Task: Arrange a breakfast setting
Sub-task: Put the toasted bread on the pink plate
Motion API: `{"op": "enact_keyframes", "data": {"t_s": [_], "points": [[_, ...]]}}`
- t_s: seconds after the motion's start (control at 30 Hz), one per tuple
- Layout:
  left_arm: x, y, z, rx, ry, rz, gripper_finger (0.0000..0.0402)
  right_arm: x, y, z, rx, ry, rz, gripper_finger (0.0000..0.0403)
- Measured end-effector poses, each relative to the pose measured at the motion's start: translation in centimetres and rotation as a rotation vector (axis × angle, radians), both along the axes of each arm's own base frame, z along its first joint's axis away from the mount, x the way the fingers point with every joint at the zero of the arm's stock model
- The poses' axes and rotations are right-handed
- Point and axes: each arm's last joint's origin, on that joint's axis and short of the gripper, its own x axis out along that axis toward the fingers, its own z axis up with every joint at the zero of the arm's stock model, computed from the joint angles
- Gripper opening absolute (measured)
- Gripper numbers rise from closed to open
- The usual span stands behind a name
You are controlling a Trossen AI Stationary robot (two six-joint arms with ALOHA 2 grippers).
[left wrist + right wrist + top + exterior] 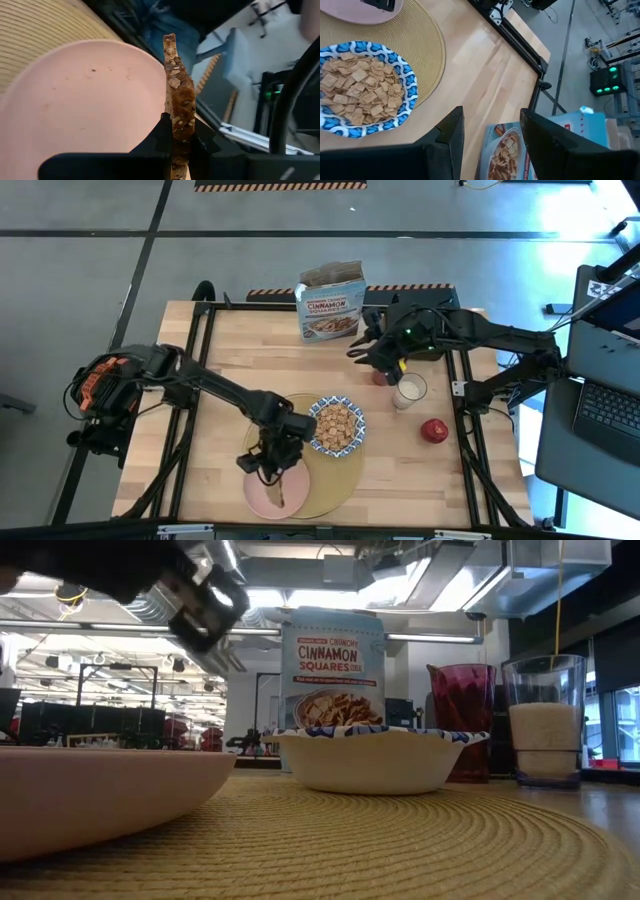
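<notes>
Light wooden bench (230,370) with black frame rails, centre of high view. Directly on it: round woven tan placemat (340,480) at lower centre; blue cinnamon cereal box (330,305) upright at upper centre; clear glass of milk (409,391) right of centre, red cup (381,377) just to its left; red apple (434,430) lower right.

From above, the left gripper (272,472) covers much of the pink plate (258,493), and the toast slice (278,494) beneath it is small but plain to see. The red cup (381,377) is mostly hidden under the right arm. In the low view the plate (100,795) is cut off at the left edge, and the bowl (372,760) hides the lower part of the cereal box (332,670). The right gripper (490,145) is cut off by its wrist picture's edge. The apple (434,430) shows only from above.
</notes>
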Motion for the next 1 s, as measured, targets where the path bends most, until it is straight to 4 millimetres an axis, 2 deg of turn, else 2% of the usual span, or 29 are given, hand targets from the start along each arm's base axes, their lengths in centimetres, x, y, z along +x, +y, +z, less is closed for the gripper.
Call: {"op": "enact_keyframes", "data": {"t_s": [0.2, 0.4, 0.57, 0.73, 0.87, 1.0], "points": [[0.8, 0.0, -0.5, -0.128, -0.046, -0.058, 0.0019, -0.5, 0.0, 0.3, 0.008, -0.003, -0.006, 0.0163], [1.3, -0.2, -0.4, -0.124, -0.193, -0.114, 0.0026, -0.8, 0.1, 0.4, 0.008, 0.000, -0.006, 0.0163], [1.5, 0.0, -0.6, -0.012, -0.264, -0.114, 0.0023, -0.8, 0.1, 0.3, 0.008, 0.004, -0.006, 0.0163], [1.7, 0.1, -1.1, 0.212, -0.301, -0.050, 0.0021, -0.8, 0.1, 0.3, 0.009, 0.007, -0.006, 0.0163], [1.2, -1.1, -1.3, 0.330, -0.256, 0.022, 0.0020, -1.0, 0.1, 0.2, 0.011, 0.029, -0.005, 0.0163], [-0.3, -2.7, -0.7, 0.434, -0.189, 0.085, 0.0020, -1.2, 0.1, 0.1, 0.013, 0.047, -0.004, 0.0163]]}}
